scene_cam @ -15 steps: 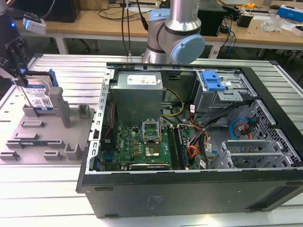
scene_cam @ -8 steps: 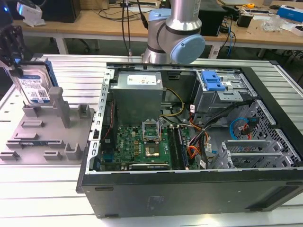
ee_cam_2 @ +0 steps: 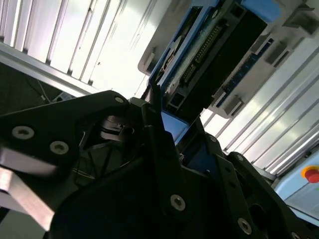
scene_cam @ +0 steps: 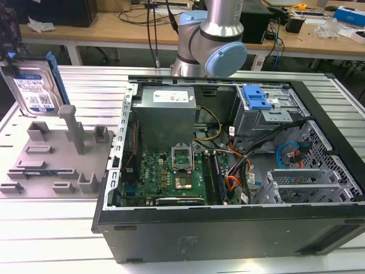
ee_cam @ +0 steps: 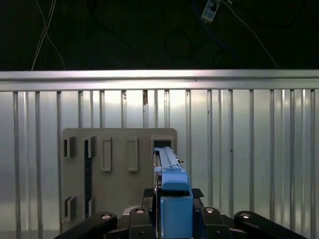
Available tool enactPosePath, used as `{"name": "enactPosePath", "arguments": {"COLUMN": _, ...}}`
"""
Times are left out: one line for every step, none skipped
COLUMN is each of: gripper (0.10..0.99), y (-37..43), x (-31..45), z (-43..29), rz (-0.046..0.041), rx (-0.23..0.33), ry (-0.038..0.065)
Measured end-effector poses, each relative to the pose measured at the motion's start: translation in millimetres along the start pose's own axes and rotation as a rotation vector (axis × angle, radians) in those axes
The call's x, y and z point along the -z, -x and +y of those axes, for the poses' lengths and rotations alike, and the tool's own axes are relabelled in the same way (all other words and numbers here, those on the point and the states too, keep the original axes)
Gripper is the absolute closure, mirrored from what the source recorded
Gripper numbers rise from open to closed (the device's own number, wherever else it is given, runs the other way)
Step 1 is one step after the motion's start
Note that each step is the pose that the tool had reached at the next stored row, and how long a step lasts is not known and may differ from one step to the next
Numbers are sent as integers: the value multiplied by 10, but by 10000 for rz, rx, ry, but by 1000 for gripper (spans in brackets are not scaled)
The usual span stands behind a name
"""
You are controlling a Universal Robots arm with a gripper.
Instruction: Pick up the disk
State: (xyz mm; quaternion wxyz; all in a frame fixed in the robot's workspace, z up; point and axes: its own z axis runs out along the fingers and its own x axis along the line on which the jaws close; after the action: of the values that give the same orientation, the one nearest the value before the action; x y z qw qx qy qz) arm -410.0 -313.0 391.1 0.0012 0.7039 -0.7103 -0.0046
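The disk, a silver hard drive with a blue-and-white label and blue side rails, stands upright over the far corner of the grey holder tray at the exterior view's left. My gripper is shut on its upper end. In the first wrist view the disk shows edge-on between my black fingers, with the tray beneath it. The second wrist view shows the disk's underside reaching away from the gripper. Whether its lower end touches the tray, I cannot tell.
An open computer case takes up the middle and the exterior view's right, with a metal drive cage and its blue latch inside. The arm's base stands behind the case. Grey upright posts rise from the tray beside the disk.
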Motion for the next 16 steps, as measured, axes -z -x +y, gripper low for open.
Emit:
{"name": "enactPosePath", "arguments": {"gripper": 718, "y": -1, "x": 95, "z": 1, "rz": 0, "rx": 0, "ry": -1}}
{"name": "enactPosePath", "arguments": {"gripper": 718, "y": -3, "x": 170, "z": 1, "rz": 0, "rx": 0, "ry": -1}}
{"name": "enactPosePath", "arguments": {"gripper": 718, "y": -4, "x": 275, "z": 2, "rz": 1, "rx": 0, "ry": -1}}
{"name": "enactPosePath", "arguments": {"gripper": 718, "y": -6, "x": 357, "z": 3, "rz": 1, "rx": -1, "ry": -2}}
{"name": "enactPosePath", "arguments": {"gripper": 718, "y": -7, "x": 440, "z": 4, "rz": 2, "rx": -1, "ry": 0}}
{"name": "enactPosePath", "arguments": {"gripper": 718, "y": -9, "x": 519, "z": 4, "rz": 2, "rx": 0, "ry": -1}}
{"name": "enactPosePath", "arguments": {"gripper": 718, "y": -12, "x": 580, "z": 4, "rz": 3, "rx": 1, "ry": -1}}
{"name": "enactPosePath", "arguments": {"gripper": 718, "y": -13, "x": 622, "z": 5, "rz": 3, "rx": 0, "ry": -2}}
{"name": "enactPosePath", "arguments": {"gripper": 718, "y": -16, "x": 706, "z": 6, "rz": 4, "rx": 0, "ry": -1}}
{"name": "enactPosePath", "arguments": {"gripper": 718, "y": -19, "x": 777, "z": 6, "rz": 3, "rx": 0, "ry": -2}}
{"name": "enactPosePath", "arguments": {"gripper": 718, "y": -22, "x": 847, "z": 7, "rz": 4, "rx": 0, "ry": -2}}
{"name": "enactPosePath", "arguments": {"gripper": 718, "y": -23, "x": 897, "z": 7, "rz": 4, "rx": -1, "ry": -1}}
{"name": "enactPosePath", "arguments": {"gripper": 718, "y": -25, "x": 943, "z": 7, "rz": 5, "rx": 0, "ry": 0}}
{"name": "enactPosePath", "arguments": {"gripper": 718, "y": -27, "x": 1018, "z": 8, "rz": 4, "rx": -1, "ry": 1}}
{"name": "enactPosePath", "arguments": {"gripper": 718, "y": -27, "x": 1021, "z": 8, "rz": 3, "rx": 0, "ry": -1}}
{"name": "enactPosePath", "arguments": {"gripper": 718, "y": -27, "x": 1021, "z": 8, "rz": 4, "rx": 0, "ry": -2}}
